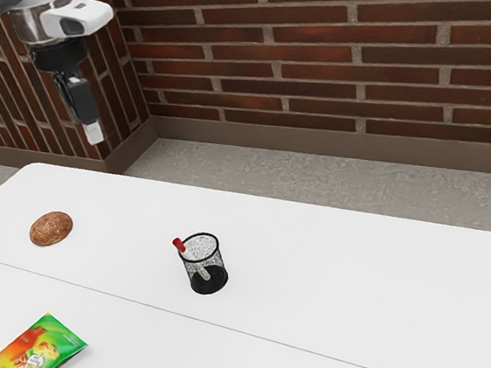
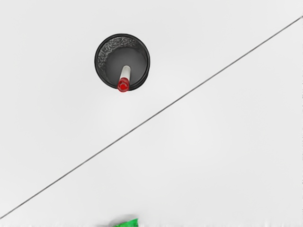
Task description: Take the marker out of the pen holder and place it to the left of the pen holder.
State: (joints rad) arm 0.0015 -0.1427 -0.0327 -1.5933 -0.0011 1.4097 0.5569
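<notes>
The marker (image 2: pixel 125 78) is located inside the pen holder (image 1: pixel 219 262), tilted against the rim, with its red end (image 1: pixel 179 245) projecting above. The pen holder is stood upright on the desk (image 1: pixel 328 303). The claw (image 1: pixel 93 133) is held above desk level, well apart from the marker; whether it is released or clenched cannot be told from the pictures.

Risks are judged as follows. If the claw is lowered off-centre, the rim may be struck and the pen holder tipped, since the red end is leaned close over it. If the rim is gripped together with the marker, both may be lifted. If the marker is drawn out sideways rather than along its tilt, the lower end may be caught on the wall and the pen holder dragged. If the marker is released too high, rolling may be caused by its round barrel.

Count: one marker, one pen holder and one claw. Farther out on the desk, one brown rounded item (image 1: pixel 51 228) and one green-and-orange packet (image 1: pixel 36 362) are found, each clear of the pen holder.
</notes>
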